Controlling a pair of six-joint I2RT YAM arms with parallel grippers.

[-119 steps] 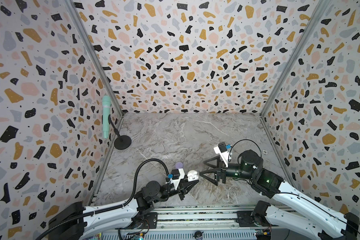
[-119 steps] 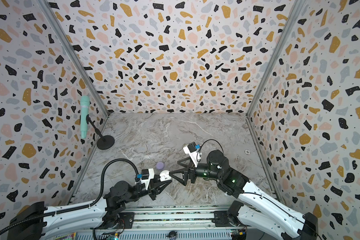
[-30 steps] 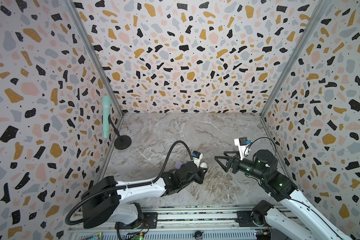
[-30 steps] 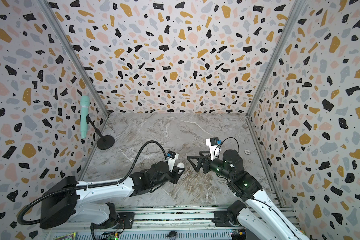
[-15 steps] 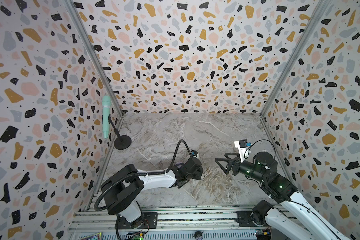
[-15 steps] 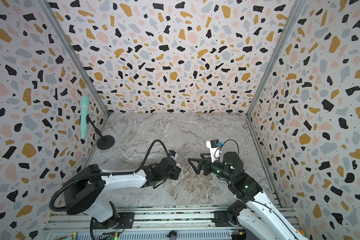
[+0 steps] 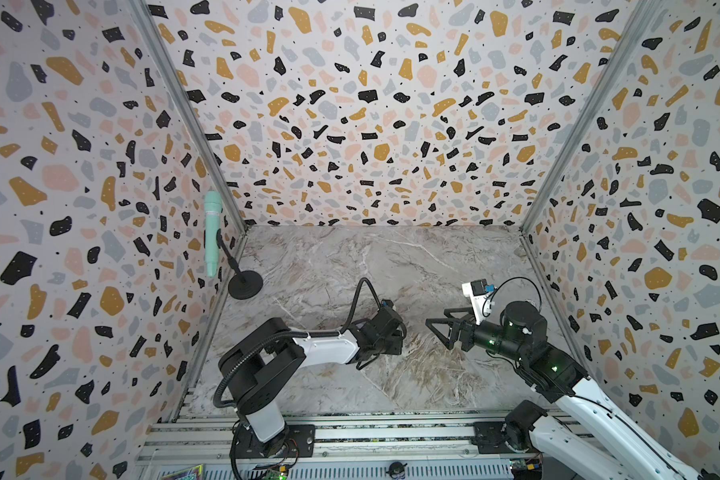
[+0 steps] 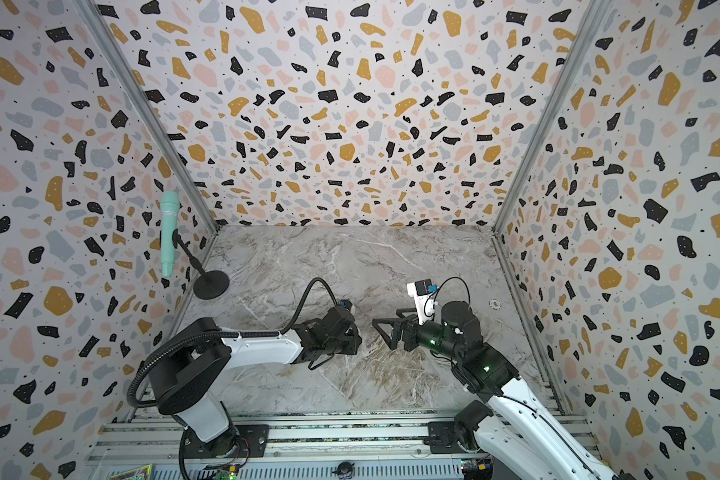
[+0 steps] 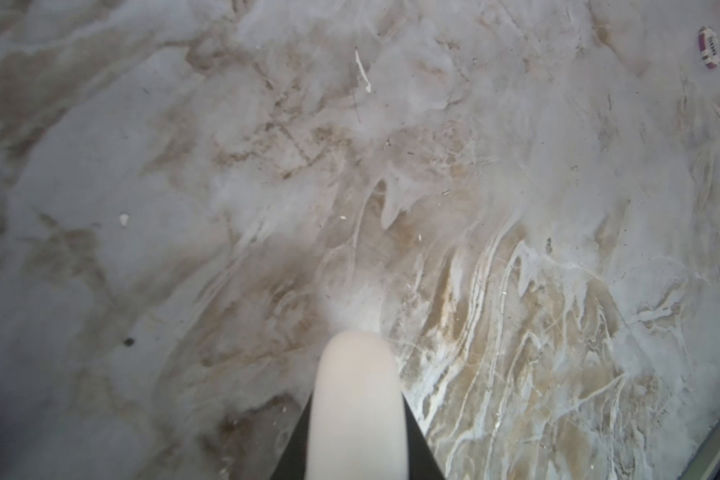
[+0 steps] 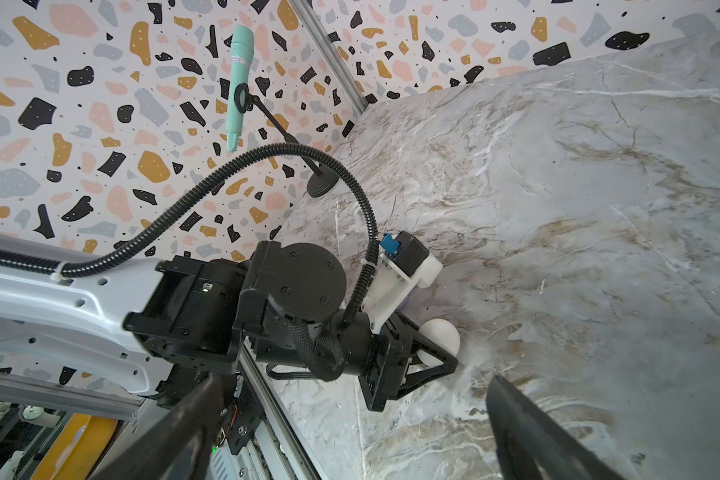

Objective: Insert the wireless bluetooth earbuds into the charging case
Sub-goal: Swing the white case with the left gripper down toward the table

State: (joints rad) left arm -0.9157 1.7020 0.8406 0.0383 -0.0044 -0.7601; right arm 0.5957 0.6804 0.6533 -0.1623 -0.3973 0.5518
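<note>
My left gripper (image 9: 356,415) is clamped on the white round case (image 10: 440,334), pinching it across its sides low over the marble tabletop (image 7: 350,257), near the middle front. In both top views the wrist hides the case altogether. My right gripper (image 7: 436,334) hangs with its jaws spread wide and nothing between them, pointed at the left one but apart from it. I cannot find a single earbud in any view, and I cannot tell whether the case lid is up or down. A sliver of lavender (image 10: 408,301) peeks out under the left wrist camera, too hidden to name. As I judge it, the step in hand is presenting the case so my other arm can work on it, and the task looks early. To do it well I'd hold the case level, with its opening turned towards the right gripper and my left fingers off the lid seam. The shell is smooth and rounded, so it may slip from a hard pinch or roll if set down, and I'd rest it on the table before loosening. The right jaws should narrow before they go for anything as small as an earbud.
</note>
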